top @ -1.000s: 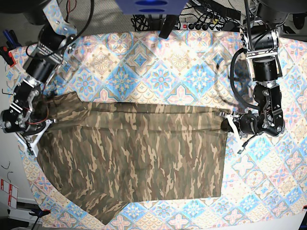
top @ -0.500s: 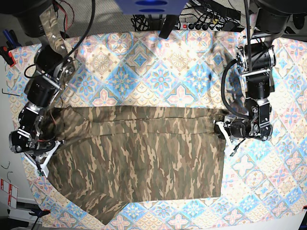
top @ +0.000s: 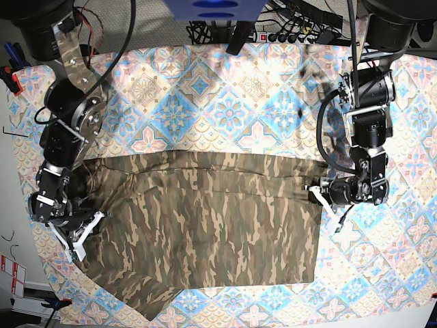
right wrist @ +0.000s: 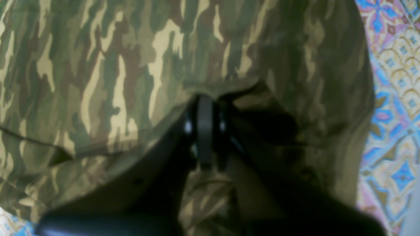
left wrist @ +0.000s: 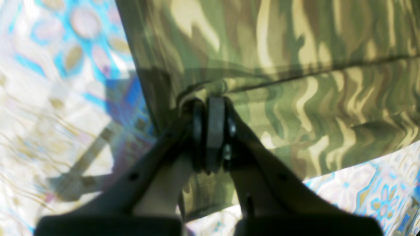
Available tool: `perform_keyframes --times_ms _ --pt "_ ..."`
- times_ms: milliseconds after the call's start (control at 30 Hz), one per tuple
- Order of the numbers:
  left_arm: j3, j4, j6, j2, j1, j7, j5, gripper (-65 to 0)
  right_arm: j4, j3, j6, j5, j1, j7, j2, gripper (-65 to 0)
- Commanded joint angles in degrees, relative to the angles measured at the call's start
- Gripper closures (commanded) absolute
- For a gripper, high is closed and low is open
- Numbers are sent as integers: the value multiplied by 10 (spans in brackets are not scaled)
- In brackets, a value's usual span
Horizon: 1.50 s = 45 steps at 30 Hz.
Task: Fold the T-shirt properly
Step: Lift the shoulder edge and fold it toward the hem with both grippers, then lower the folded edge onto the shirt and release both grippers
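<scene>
On tablecloth (top: 205,89): both claws pinching T-shirt (top: 205,225) edges.

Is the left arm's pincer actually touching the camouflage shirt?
Touching. The left wrist view shows the left gripper with fingers shut on a pinched fold of the T-shirt.

The T-shirt (top: 205,225) is lying spread across the tablecloth (top: 225,96). The left gripper (top: 318,193) is pinching the T-shirt's left edge, and the right gripper (top: 85,229) is clamping the T-shirt's right edge, cloth bunching there.
</scene>
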Motion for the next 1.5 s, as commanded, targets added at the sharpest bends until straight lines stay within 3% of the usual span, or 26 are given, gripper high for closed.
perform_keyframes --times_ms 0,167,300,400,533,633,767,933,1000,1167,1300,1467 --pt "-1 9 1 -8 -24 -12 -6 0 -4 -1 1 9 31 24 5 -13" --pt "-1 9 59 -5 -28 -32 -8 0 -69 -1 1 8 52 76 7 -14" --pt "-1 8 73 -4 -24 -58 -8 -5 -106 -1 -16 8 74 107 7 -15" --pt "-1 8 73 -4 -22 -59 -8 -87 -114 -2 -17 8 77 120 7 -73" --pt "-1 12 73 -4 -10 -60 -9 -237 -111 -2 -17 8 75 126 7 -273" --pt "-1 12 70 -6 -3 -60 -9 -304 -111 -2 -15 8 75 126 7 -368" --pt "-1 13 68 -5 -1 -65 -12 -377 -88 0 -14 9 75 136 8 -391" --pt "-1 13 68 -9 4 -127 -73 -432 28 10 -17 13 41 153 7 -389" --pt "-1 13 56 -22 8 -132 -106 -446 70 23 -17 13 19 149 6 -391" --pt "0 13 -64 -52 32 -116 -190 -530 109 25 -17 10 -26 97 6 -393" --pt "0 13 -64 -78 49 -92 -232 -650 110 26 -17 10 -55 75 9 -393" --pt "0 13 -64 -91 66 -95 -246 -650 127 29 -17 10 -88 73 9 -393"
